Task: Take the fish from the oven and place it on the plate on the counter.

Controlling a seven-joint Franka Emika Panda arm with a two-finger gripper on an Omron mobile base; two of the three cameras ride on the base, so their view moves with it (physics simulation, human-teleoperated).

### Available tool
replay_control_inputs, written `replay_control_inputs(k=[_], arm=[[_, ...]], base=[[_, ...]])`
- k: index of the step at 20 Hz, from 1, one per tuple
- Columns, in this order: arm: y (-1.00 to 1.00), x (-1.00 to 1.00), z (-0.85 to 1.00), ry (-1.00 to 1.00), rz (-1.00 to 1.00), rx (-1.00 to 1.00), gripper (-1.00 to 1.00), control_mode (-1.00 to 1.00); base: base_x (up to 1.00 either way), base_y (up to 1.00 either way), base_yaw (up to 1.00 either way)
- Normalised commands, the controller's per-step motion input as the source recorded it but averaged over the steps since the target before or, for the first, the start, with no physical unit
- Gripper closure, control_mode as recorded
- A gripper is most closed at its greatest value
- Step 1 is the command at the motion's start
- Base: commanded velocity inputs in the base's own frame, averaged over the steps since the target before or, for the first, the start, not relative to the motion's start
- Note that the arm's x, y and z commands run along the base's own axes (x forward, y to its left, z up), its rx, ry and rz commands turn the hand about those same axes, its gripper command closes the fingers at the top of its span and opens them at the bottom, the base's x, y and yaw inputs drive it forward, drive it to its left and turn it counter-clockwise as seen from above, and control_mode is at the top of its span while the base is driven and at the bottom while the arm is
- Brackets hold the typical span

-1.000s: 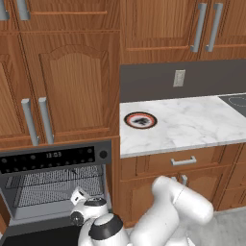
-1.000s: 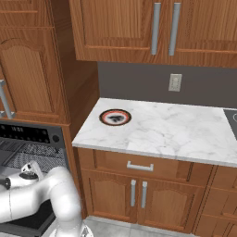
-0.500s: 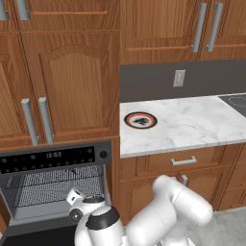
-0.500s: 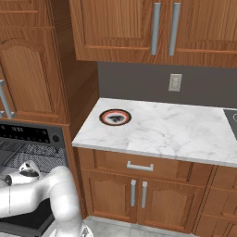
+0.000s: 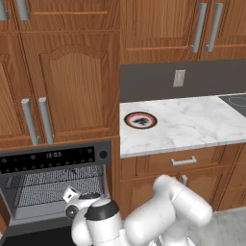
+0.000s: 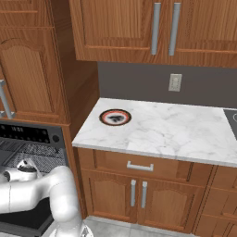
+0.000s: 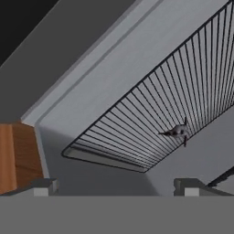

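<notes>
Grey fish [image 7: 176, 132] on rack [image 7: 151, 119] edge | gripper [image 7: 115, 186] apart, jaws spread

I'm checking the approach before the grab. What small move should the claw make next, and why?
Probably ease the claw forward into the oven toward the fish. In the hand view the fish lies on the wire rack, ahead of the spread fingertips and off to one side, not yet between them. The plate waits on the counter.

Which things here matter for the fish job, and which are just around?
Job:
fish on the oven wire rack
plate on the counter
fingers, spread apart

Just around:
wall outlet
cooktop
drawer
</notes>
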Motion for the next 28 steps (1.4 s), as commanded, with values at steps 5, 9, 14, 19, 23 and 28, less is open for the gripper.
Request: replay_control_inputs(k=[5,9,14,19,23,28], arm=[[0.08,0.12,0.18,0.0,0.0,-0.17,-1.0,-1.0],[0.05,0.26,0.0,0.04,0.0,-0.26,-1.0,-1.0],[0.0,0.32,-0.03,0.05,0.0,-0.3,-1.0,-1.0],[0.0,0.26,-0.09,0.03,0.0,-0.33,-1.0,-1.0],[0.01,0.03,-0.27,0.07,0.03,-0.29,-1.0,-1.0],[0.0,0.0,-0.34,0.06,0.06,-0.24,-1.0,-1.0]], base=[[0.0,0.0,0.0],[0.0,0.0,0.0],[0.0,0.0,0.0],[0.0,0.0,0.0],[0.0,0.0,0.0],[0.0,0.0,0.0]])
